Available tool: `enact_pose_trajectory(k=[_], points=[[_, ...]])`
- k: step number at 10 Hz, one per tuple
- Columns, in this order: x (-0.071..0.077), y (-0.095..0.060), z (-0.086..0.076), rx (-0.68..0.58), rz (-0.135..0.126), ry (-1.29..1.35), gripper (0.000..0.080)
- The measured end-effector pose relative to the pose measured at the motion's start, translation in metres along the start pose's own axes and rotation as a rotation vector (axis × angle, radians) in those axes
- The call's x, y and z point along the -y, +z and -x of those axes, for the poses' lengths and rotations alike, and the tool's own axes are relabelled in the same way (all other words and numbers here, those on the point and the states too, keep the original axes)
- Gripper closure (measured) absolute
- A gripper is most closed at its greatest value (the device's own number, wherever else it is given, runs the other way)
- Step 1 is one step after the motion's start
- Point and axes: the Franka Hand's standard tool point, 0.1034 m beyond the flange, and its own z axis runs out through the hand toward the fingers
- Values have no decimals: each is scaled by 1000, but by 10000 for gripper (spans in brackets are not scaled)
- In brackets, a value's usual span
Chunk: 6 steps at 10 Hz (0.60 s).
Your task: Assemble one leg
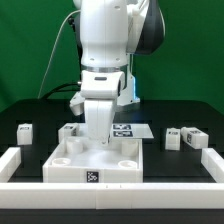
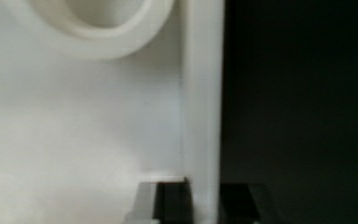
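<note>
The large white square tray-like piece [image 1: 100, 160] lies in the middle, with round sockets in its corners. My gripper [image 1: 97, 136] is down at its far rim. In the wrist view my gripper [image 2: 204, 204] has one dark finger [image 2: 169, 203] on the inner side of the raised rim [image 2: 202, 100] and the other on the outer side, closed against it. A round socket [image 2: 91, 22] shows in the piece's surface. Legs lie loose on the table: one at the exterior view's left [image 1: 25, 130], one by the piece's far left corner [image 1: 68, 131], two at the right [image 1: 172, 138] [image 1: 193, 136].
A low white wall [image 1: 20, 160] borders the work area on the left, right and front. The marker board [image 1: 128, 130] lies flat behind the square piece. The table surface is black [image 2: 309, 110]; a green backdrop stands behind.
</note>
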Motion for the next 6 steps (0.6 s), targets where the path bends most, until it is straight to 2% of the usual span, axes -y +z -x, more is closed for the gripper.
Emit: enact_pose_trajectory(k=[4,6], points=[[-4,-2,-2,0,8,-20,741],[-7,-4,-18,-5,16,-41,741]])
